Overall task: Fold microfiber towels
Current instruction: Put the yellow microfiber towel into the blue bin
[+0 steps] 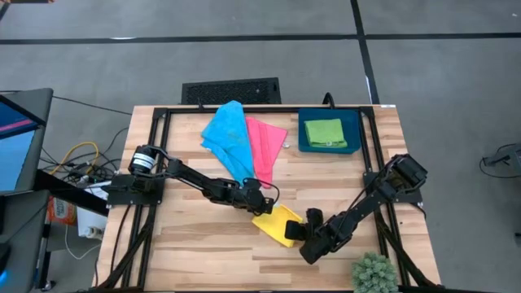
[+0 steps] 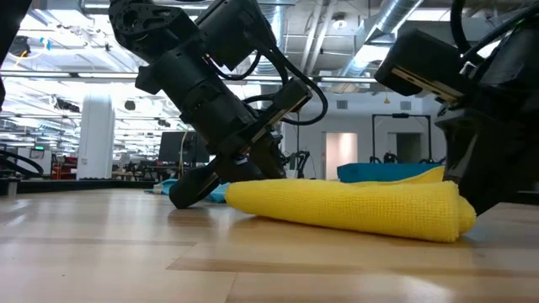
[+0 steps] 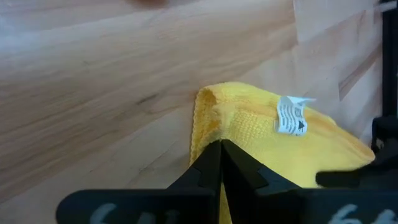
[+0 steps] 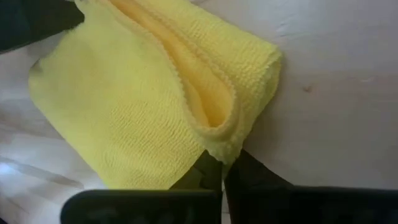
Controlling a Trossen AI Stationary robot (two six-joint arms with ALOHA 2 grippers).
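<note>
Both grippers, left gripper [image 1: 262,201] and right gripper [image 1: 298,231], are clamped on opposite edges of the folded yellow towel [image 1: 278,225], front-centre on the table [image 1: 203,244]. Right grip appears shallow; uneven pulling could unfold it.

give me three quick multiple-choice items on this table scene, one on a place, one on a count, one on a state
1. Where does the green towel lie?
A. in the dark blue tray
B. on the bare wood
C. under the plant

2. How many towels show in the high view?
A. two
B. three
C. four

3. How does the yellow towel lie?
A. spread flat
B. folded over
C. hanging off the table edge

Answers:
1 A, it sits inside the tray's rim.
2 C, yellow, green, blue towel and pink towel.
3 B, the right wrist view shows doubled layers, with the left gripper and right gripper at opposite ends.
</note>
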